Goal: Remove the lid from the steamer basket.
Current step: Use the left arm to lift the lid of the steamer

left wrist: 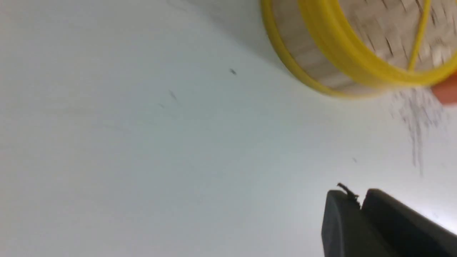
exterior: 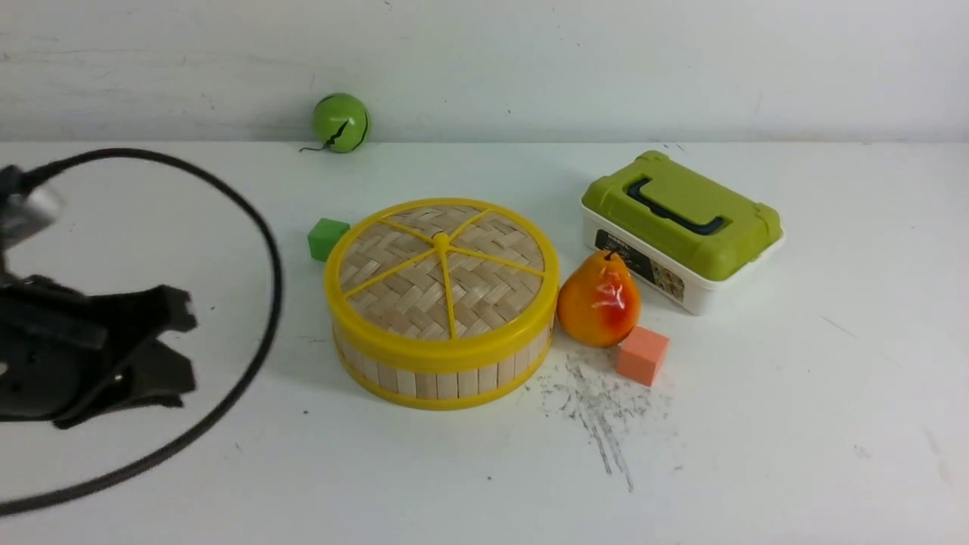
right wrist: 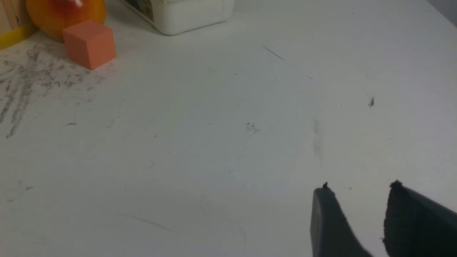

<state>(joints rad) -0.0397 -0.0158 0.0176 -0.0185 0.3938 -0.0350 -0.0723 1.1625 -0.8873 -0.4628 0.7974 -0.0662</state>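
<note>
The steamer basket (exterior: 447, 378) stands mid-table, with pale slat walls and yellow rims. The lid (exterior: 441, 265), woven bamboo with yellow spokes and a centre knob, sits closed on top of it. My left gripper (exterior: 180, 348) hovers at the left, well apart from the basket. In the left wrist view its fingertips (left wrist: 358, 196) touch, empty, and the lid's rim (left wrist: 342, 53) and the basket wall (left wrist: 307, 53) show far off. My right gripper (right wrist: 358, 187) is open and empty over bare table. It is out of the front view.
A pear (exterior: 599, 301) and an orange cube (exterior: 642, 355) stand just right of the basket. A white box with a green lid (exterior: 681, 219) is behind them. A green cube (exterior: 327, 238) is at the basket's back left and a green ball (exterior: 341, 122) by the wall. A black cable (exterior: 261, 227) loops at left.
</note>
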